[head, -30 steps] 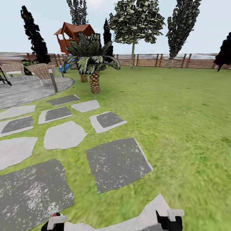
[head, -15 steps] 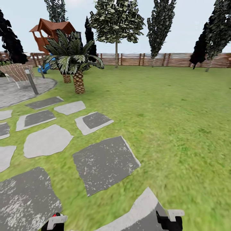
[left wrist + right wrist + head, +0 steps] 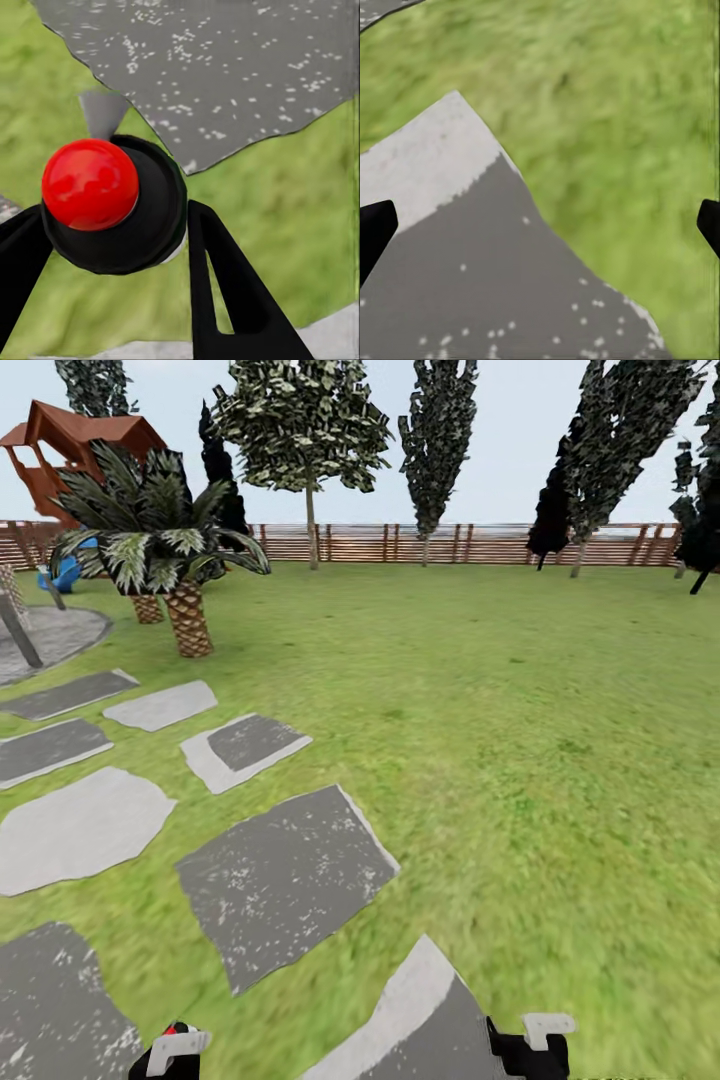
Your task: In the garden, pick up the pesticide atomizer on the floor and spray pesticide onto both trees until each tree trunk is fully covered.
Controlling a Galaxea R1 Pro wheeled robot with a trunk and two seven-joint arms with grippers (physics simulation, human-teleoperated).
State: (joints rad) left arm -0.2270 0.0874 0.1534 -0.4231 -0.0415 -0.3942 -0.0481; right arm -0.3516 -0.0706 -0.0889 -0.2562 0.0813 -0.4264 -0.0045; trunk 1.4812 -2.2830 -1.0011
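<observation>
Left pincer [image 3: 112, 247] is clamped on the atomizer [image 3: 112, 202], red top facing the wrist camera, over grass and a paving stone [image 3: 225, 67]. Right pincer [image 3: 540, 225] has fingers wide apart, nothing between them, above another stone [image 3: 457, 270]. Trees [image 3: 305, 420] stand well off by the fence [image 3: 400, 543].
</observation>
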